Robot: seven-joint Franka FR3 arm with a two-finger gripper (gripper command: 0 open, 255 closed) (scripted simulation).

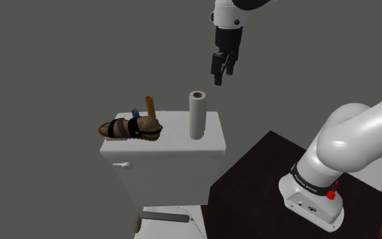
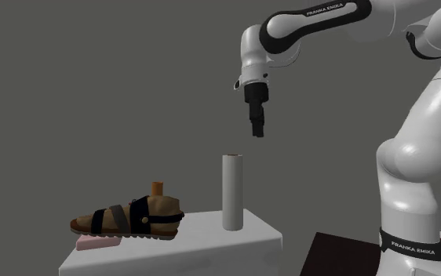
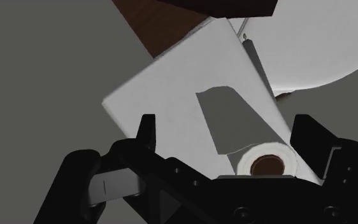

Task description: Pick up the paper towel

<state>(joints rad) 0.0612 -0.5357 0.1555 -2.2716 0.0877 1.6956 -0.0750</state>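
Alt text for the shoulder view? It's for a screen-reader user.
A black gripper, jaws open, hangs in the air above an upright white paper towel roll, not touching it. The roll stands on a white tank, with a brown sandal lying to its left in this view.

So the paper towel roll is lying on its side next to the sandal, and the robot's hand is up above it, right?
Not quite. The paper towel roll is standing upright, not lying on its side; the second exterior view shows it plainly. It does stand next to the sandal, with the gripper up above it.
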